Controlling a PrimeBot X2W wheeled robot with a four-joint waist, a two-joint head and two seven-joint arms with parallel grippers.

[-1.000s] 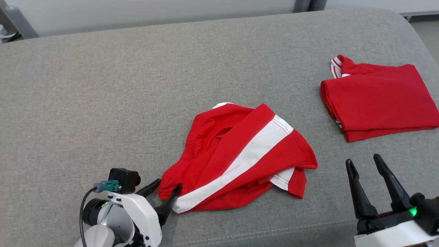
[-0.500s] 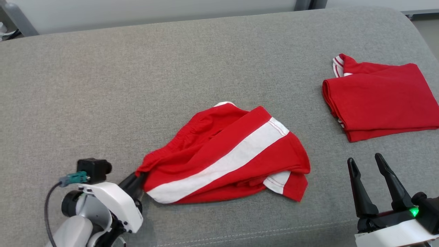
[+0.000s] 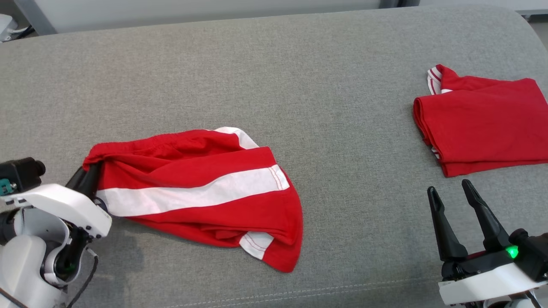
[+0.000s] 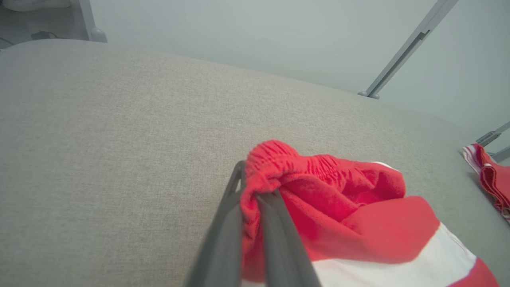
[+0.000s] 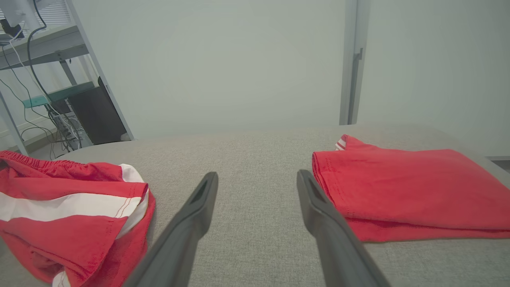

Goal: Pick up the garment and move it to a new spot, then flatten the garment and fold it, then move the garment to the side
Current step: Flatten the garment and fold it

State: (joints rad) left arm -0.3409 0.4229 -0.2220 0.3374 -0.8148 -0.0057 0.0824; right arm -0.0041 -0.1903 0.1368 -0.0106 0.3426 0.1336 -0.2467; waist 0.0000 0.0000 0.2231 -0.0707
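The garment (image 3: 201, 188) is a pair of red shorts with a white stripe, lying crumpled on the grey cushion (image 3: 274, 77) left of centre. My left gripper (image 3: 92, 169) at the left edge is shut on the garment's elastic waistband. The left wrist view shows the bunched red waistband (image 4: 271, 159) pinched between the two fingers of the left gripper (image 4: 251, 187). My right gripper (image 3: 449, 188) stands open and empty at the lower right, well clear of the garment (image 5: 71, 203). The right gripper (image 5: 257, 175) has only bare cushion between its fingers.
A folded red garment (image 3: 483, 124) lies at the far right of the cushion, just beyond the right gripper, and also appears as a folded red garment (image 5: 402, 187) in the right wrist view. A metal shelf with cables (image 5: 48, 79) stands behind the cushion's left end.
My left gripper went from open to shut on the waistband and pulled the garment leftward across the cushion, stretching it out. The right gripper stayed put and open.
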